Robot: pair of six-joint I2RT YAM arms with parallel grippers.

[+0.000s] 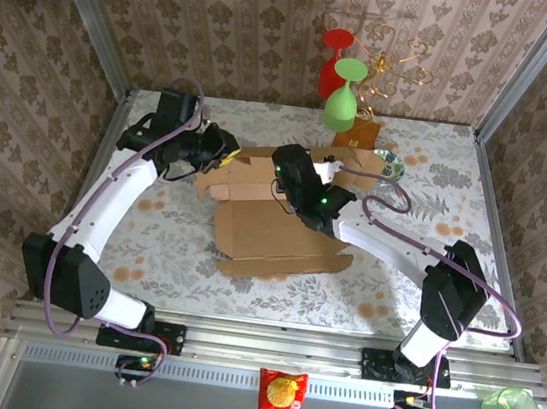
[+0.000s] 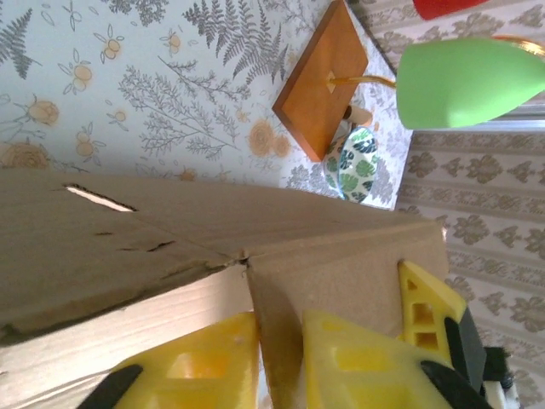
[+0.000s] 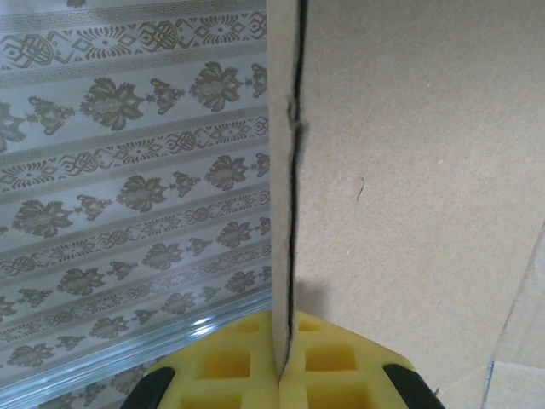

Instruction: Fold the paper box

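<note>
1. Paper box (image 1: pixel 271 226) sits half-folded in the middle of the tabletop (image 1: pixel 177 244), between the two sets of fingers. It's plain brown cardboard with flaps sticking up along the far side.
2. Left gripper (image 1: pixel 225 155) (image 2: pixel 279 322) is at the box's far-left corner. Its yellow fingers (image 2: pixel 213 362) are slightly apart at a cardboard flap (image 2: pixel 281 281).
3. Right gripper (image 1: pixel 287 166) (image 3: pixel 285 345) is at the far edge of the box, just beside the left one. Its fingers are clamped on the edge of an upright wall (image 3: pixel 409 170), and the cardboard rises straight out from between them.
4. Past the left fingers, beyond the flap, there's an orange-brown square base (image 2: pixel 324 81) with a little leaf-pattern bowl (image 2: pixel 353 166) just beside it. A green glass (image 2: pixel 468 81) hangs over that spot.
</note>
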